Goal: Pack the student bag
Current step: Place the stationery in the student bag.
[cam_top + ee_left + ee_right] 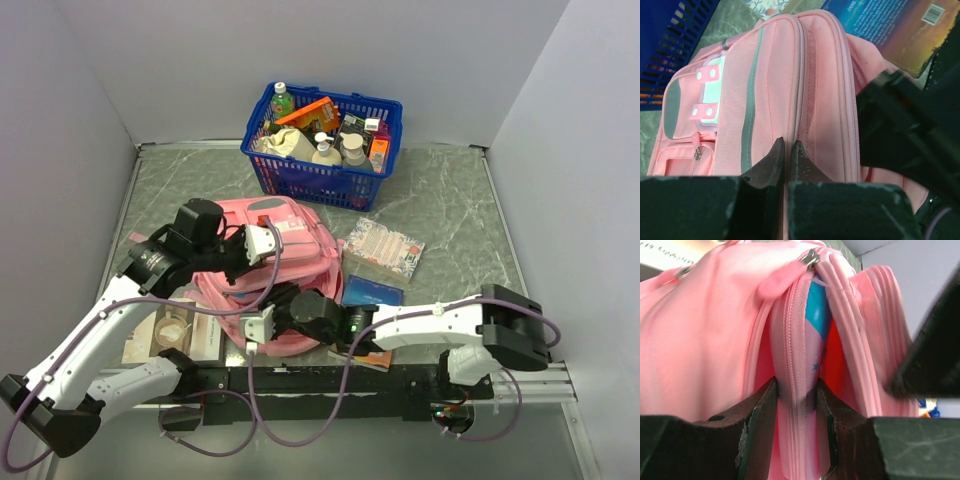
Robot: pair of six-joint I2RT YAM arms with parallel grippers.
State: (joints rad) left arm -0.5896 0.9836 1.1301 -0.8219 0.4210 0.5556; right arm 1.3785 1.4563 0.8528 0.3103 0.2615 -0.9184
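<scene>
The bag (pixel 300 225) lies on the table (pixel 450 200) just on the near side of the blue basket (pixel 320 180), between the 2 arms; a floral book (pixel 385 248) and a blue book (pixel 372 292) lie just to its right. The left gripper (pixel 788 157) has its fingers almost together, pinching a zip seam on the bag's front; the right gripper (pixel 792 410) is clamped on the zip edge of the bag's open mouth, where something pink and blue (pixel 817 315) shows inside.
</scene>
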